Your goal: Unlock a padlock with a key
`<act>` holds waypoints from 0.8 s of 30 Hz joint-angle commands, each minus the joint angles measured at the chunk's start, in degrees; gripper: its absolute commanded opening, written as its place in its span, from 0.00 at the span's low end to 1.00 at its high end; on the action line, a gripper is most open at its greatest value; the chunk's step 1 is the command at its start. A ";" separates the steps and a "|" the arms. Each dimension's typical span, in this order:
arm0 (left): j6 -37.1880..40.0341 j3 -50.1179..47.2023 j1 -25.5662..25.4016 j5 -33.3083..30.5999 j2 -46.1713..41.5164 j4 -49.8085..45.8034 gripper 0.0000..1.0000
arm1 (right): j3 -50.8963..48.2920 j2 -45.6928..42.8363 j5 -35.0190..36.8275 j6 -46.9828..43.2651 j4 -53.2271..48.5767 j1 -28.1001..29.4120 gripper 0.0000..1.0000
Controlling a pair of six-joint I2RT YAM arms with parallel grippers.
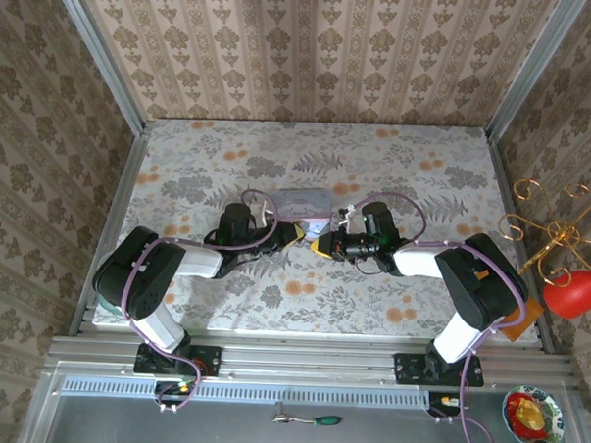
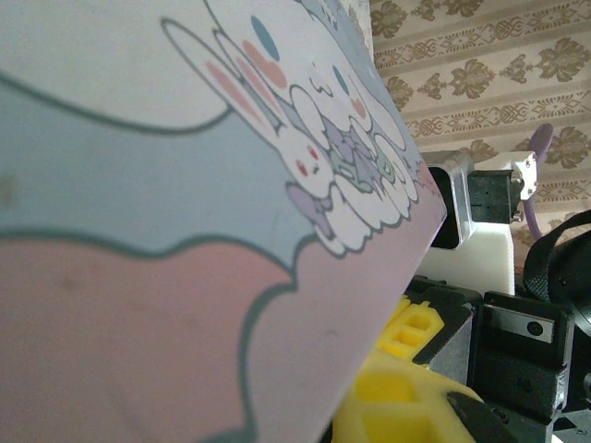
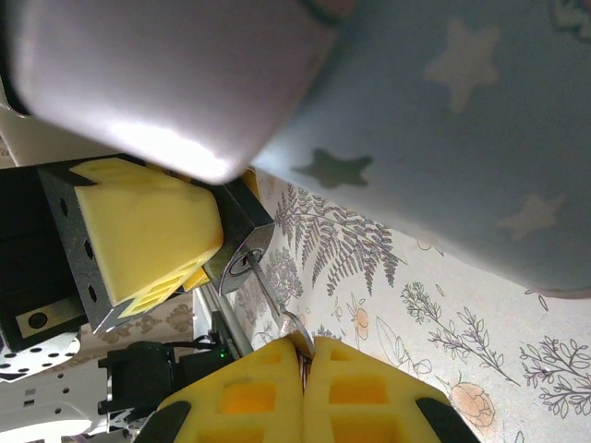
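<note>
The small dark padlock [image 3: 242, 249] shows its silvery keyhole face in the right wrist view. My left gripper [image 1: 296, 233] is shut on it, one yellow finger [image 3: 148, 235] pressed against its side. A thin silver key [image 3: 277, 305] has its blade tip in the keyhole. My right gripper [image 3: 305, 355] is shut on the key's head. In the top view both grippers meet tip to tip at the table's middle, the right gripper [image 1: 323, 245] coming from the right. The padlock's shackle is hidden.
A pale-blue cartoon-printed tin [image 1: 304, 199] lies just behind the grippers and looms close in both wrist views [image 2: 185, 185] [image 3: 443, 120]. The floral tablecloth [image 1: 376, 166] spreads all round. Patterned walls stand on three sides. A gold wire stand [image 1: 555, 233] is outside on the right.
</note>
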 commanded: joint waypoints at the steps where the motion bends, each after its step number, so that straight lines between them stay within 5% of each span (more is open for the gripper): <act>1: 1.38 0.97 0.41 5.05 -0.64 1.81 0.06 | -0.76 -1.61 -1.55 -1.37 1.40 0.48 0.00; 24: -0.02 0.05 2.63 3.34 -0.96 3.33 0.05 | -4.69 -2.92 -0.37 3.45 5.27 -0.40 0.00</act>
